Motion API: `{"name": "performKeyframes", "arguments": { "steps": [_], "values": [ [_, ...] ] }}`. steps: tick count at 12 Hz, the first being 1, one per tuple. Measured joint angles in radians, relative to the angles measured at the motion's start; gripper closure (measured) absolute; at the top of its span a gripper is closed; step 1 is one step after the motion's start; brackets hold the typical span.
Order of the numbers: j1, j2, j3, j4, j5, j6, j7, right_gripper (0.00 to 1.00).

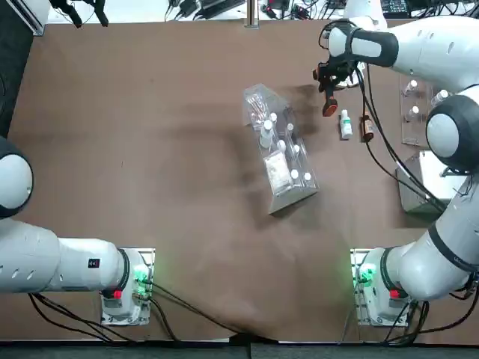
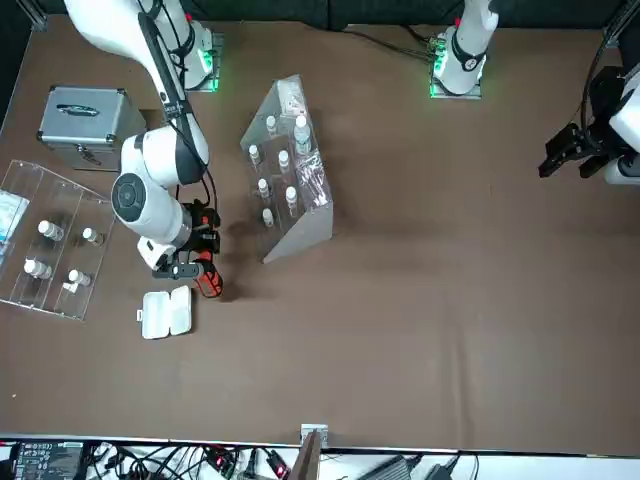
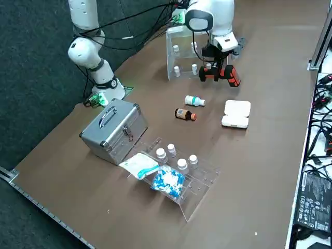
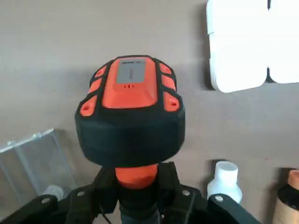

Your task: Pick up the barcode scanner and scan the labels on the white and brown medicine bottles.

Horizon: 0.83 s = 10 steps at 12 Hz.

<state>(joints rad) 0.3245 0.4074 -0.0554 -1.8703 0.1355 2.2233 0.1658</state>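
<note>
Seen from overhead, the clear plastic rack of white-capped vials (image 1: 278,149) lies mid-table, and just right of it the right gripper (image 1: 330,84) hangs above the brown table (image 1: 150,149), its fingers pinching the handle of the orange-and-black barcode scanner (image 1: 329,107). In the wrist view the scanner's head (image 4: 130,109) fills the middle and hides most of the fingers, which show only as black stubs clamped on the orange grip.

Right of the scanner, the whitish medicine bottle with white cap (image 1: 346,124) and the amber-brown medicine bottle (image 1: 366,128) lie flat and side by side on the tabletop, just apart. The wrist view cuts both off: only the white cap (image 4: 224,179) and a sliver of the brown one (image 4: 288,200) show. Their labels cannot be read in any view.

Further right, the arm's own links cover part of a second clear rack (image 1: 413,108) and a silver metal case (image 1: 423,187) near the table's right edge. The white hinged plastic box (image 3: 236,114) is hidden overhead but plain from the side, near the far edge. Bare brown surface spreads across the table's left half.
</note>
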Motion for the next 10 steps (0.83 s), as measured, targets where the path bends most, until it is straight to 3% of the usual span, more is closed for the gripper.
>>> {"name": "performKeyframes", "arguments": {
  "steps": [3,8,10],
  "values": [
    [0.012,0.002,-0.001,-0.048,0.0,0.084,0.069,0.58],
    [0.053,0.002,-0.001,-0.098,-0.025,0.13,0.117,0.58],
    [0.053,0.001,-0.006,-0.161,-0.035,0.2,0.118,0.58]
  ]
}}
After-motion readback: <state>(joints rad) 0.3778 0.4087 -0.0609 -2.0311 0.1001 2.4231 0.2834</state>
